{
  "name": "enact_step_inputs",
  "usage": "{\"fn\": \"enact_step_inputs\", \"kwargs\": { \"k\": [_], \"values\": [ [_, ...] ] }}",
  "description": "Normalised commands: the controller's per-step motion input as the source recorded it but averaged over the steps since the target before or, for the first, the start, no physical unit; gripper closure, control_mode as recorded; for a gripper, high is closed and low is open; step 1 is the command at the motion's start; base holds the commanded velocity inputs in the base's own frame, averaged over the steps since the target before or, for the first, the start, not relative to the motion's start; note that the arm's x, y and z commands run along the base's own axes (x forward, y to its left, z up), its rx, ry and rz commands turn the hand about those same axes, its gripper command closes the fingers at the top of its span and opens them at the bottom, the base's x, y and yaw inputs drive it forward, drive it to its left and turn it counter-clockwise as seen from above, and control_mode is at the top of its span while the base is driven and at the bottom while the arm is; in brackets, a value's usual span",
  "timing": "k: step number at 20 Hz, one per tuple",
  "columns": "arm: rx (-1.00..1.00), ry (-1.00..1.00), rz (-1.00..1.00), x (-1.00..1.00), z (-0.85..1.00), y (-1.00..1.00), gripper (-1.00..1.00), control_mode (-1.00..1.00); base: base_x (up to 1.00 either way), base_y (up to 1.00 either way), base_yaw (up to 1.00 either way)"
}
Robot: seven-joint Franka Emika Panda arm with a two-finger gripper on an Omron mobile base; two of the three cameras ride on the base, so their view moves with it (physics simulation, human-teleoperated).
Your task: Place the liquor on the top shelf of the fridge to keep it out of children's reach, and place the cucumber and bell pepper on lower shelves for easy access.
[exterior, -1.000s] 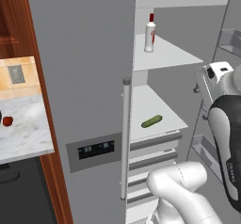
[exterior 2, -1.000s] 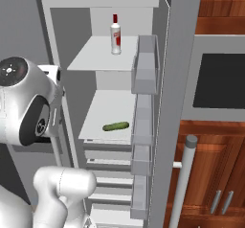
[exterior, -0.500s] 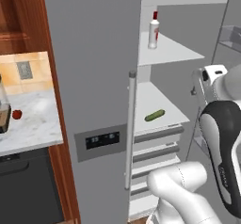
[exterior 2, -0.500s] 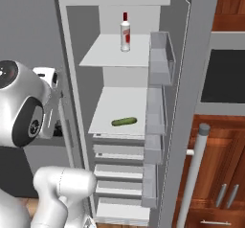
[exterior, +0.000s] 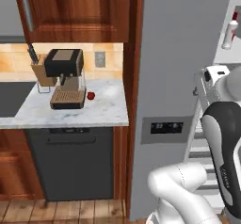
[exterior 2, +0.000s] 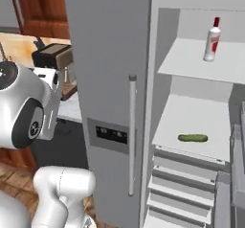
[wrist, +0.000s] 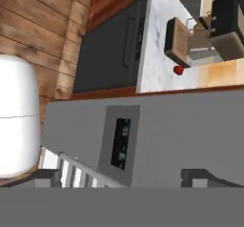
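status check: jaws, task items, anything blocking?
Jaws apart, holding nothing. Liquor on top shelf; cucumber on a lower shelf. Bell pepper on counter beside coffee machine. Nothing on it.

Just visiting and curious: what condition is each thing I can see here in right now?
Fridge: one door open, one shut.
Liquor: upright on the top shelf.
Cucumber: lying on a lower shelf.
Bell pepper: on the counter, beside the coffee machine.
Gripper: jaws open, empty.
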Motion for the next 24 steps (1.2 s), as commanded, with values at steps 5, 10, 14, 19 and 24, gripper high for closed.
{"fn": "enact_step_inputs", "kwargs": {
  "k": [5,10,14,19,24],
  "values": [
    [0.00,0.00,0.00,0.00,0.00,0.00,-1.00,1.00,0.12,1.00,0.53],
    [0.00,0.00,0.00,0.00,0.00,0.00,-1.00,1.00,0.38,0.91,0.17],
    [0.00,0.00,0.00,0.00,0.00,0.00,-1.00,1.00,0.40,0.67,-0.18],
    [0.00,0.00,0.00,0.00,0.00,0.00,-1.00,1.00,0.39,0.57,-0.48],
    [0.00,0.00,0.00,0.00,0.00,0.00,-1.00,1.00,0.44,0.37,-0.49]
  ]
}}
